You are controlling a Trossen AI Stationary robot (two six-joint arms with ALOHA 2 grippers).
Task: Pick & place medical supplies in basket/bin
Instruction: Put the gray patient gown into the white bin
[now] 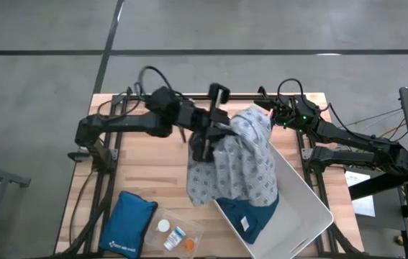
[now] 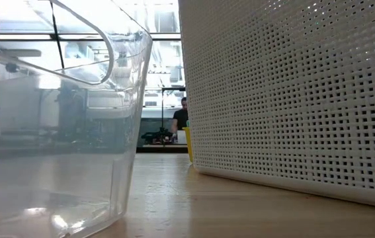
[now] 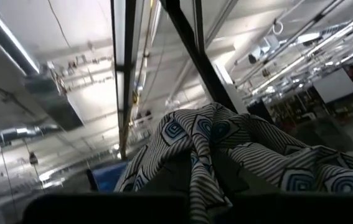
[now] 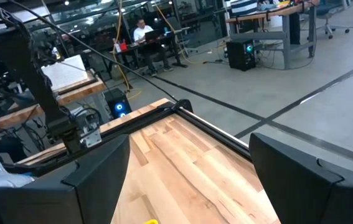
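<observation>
The left hand (image 1: 205, 147) is shut on the grey dotted cloth (image 1: 241, 162), holding it lifted over the middle of the bench (image 1: 153, 180); the cloth hangs down and drapes over the far end of the white basket (image 1: 301, 208). A blue garment (image 1: 250, 214) lies in the basket under it. At the bench's front left lie a blue pouch (image 1: 127, 224) and a clear tub (image 1: 178, 234) of small bottles. The right hand (image 4: 188, 168) waits at the back right corner, fingers wide apart and holding nothing.
</observation>
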